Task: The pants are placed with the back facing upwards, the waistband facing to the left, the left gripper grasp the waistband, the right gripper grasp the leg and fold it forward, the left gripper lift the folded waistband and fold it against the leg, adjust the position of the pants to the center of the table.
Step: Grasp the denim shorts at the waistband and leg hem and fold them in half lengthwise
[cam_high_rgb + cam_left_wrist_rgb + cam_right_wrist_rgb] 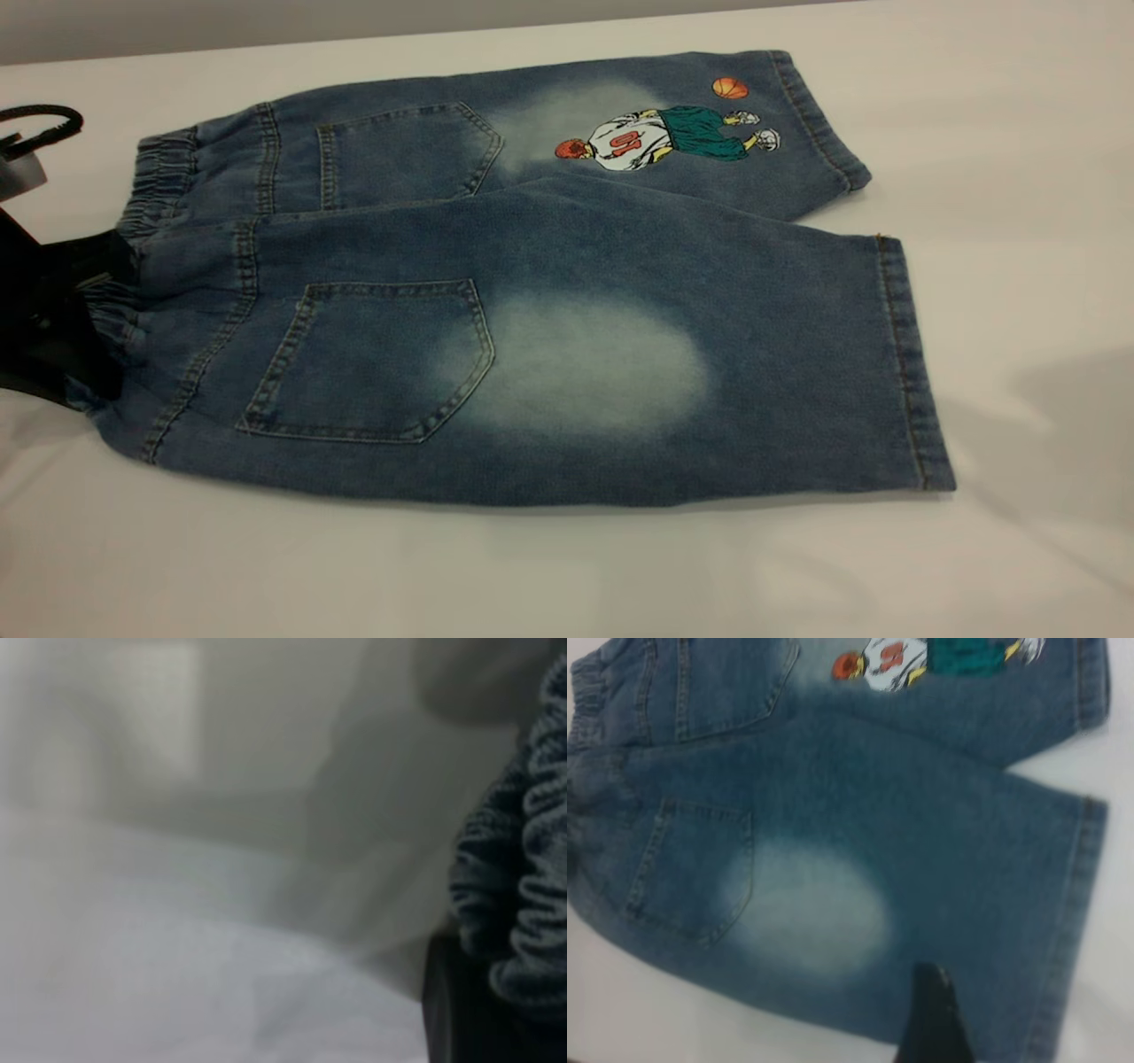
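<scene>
At the far left of the exterior view, we are seeing the left gripper (62,328) sitting at the waistband (155,190), its black body overlapping the gathered elastic on the near half; whether its fingers are pinching the band or are spread, we cannot tell. The pants (532,292) are lying flat, back up, on the table (567,576), their long axis running left to right with the hems pointing right. We are counting one pair of pants, two patch pockets, two legs and one cartoon print on the far leg. The leg (673,372) with the plain faded oval is lying nearest the camera. In its wrist view, the right gripper (933,1019) is hovering over that leg just inside the hem; only one dark fingertip is showing, so its opening is unclear. We judge the right arm nearer the hem.
</scene>
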You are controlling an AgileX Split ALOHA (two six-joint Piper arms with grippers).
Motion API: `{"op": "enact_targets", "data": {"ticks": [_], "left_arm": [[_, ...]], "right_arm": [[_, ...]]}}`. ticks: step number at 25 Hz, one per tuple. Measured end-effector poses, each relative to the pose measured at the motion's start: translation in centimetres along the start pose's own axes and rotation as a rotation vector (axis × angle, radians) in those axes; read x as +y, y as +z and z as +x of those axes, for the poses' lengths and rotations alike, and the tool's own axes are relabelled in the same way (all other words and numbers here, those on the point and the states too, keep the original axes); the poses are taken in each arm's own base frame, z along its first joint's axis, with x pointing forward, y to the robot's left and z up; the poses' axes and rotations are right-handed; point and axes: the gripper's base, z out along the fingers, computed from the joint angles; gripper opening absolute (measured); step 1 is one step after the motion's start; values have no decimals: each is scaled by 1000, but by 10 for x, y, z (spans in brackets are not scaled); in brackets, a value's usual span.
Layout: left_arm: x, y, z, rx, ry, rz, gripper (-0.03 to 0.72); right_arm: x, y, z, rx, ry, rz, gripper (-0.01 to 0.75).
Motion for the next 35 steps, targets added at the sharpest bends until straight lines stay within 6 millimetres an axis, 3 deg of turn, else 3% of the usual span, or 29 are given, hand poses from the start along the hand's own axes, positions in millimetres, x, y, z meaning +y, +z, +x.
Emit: {"op": "enact_targets", "data": {"ticks": [4,12,24,30,35], "left_arm": [[-4,-6,3,16,46,-1,137],[-15,-29,4,-7,93,25,137],[-17,-35,4,-16,94,35,137],[-17,-36,5,-13,93,36,137],[-17,-36,5,-11,93,36,137]], "right_arm": [[-9,21,12,81,147,-15,430],[-45,77,66,275,363,68,430],[-69,139,98,431,439,8,430],[-75,161,112,445,437,-69,430],[-76,174,111,451,382,-143,430]]}}
